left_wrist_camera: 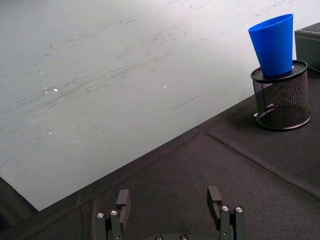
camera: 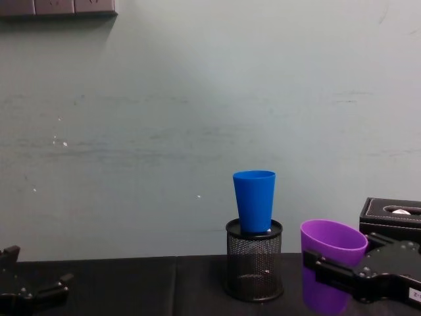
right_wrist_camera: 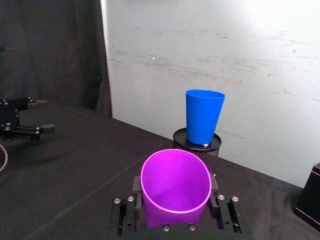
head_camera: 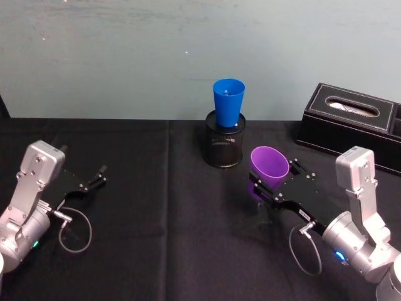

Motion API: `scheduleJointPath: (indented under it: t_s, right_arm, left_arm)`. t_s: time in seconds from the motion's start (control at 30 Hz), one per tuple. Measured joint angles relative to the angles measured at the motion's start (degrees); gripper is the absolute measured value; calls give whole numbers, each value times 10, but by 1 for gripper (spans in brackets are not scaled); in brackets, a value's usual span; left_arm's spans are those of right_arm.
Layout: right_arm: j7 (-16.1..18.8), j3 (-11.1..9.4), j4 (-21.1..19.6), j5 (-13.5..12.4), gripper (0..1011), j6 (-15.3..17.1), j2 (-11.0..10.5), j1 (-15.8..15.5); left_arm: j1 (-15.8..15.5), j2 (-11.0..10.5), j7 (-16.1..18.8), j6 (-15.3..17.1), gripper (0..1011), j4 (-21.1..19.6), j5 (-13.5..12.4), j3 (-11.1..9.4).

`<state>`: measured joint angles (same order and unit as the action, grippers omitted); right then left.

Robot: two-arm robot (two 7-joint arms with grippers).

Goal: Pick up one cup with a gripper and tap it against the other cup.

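Behind one cup [head_camera: 270, 164], leftward: other cup [head_camera: 229, 101] on holder [head_camera: 223, 150]

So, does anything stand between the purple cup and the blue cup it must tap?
Nothing visible does. The right hand holds the purple cup; the gap to the blue cup, seated on the mesh holder, is open.

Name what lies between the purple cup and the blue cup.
Nothing: the chest view shows a bare gap between the purple cup, held in the right gripper, and the blue cup atop the mesh holder.
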<state>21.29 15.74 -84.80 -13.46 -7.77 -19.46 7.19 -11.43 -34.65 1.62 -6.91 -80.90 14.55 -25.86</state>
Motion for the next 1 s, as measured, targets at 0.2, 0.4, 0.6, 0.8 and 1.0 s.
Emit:
scheduleJointPath:
  t_s: [0.2,0.4,0.6,0.8,1.0]
  right_arm:
    - [4,3,9,-1,735,-2,3,4]
    - [9,10,22,-1,735,-2,8,14]
    - [12,13,32,-1,735,-5,11,24]
    - [11,14,41,-1,735,-5,15,35]
    - [9,15,53,2,735,-4,19,50]
  left_arm:
    - [0,0,0,0,1011,0,0,0]
    - [0,0,0,0,1011,0,0,0]
    - [0,0,0,0,1011,0,0,0]
    - [0,0,0,0,1011,0,0,0]
    - [0,0,0,0,1011,0,0,0]
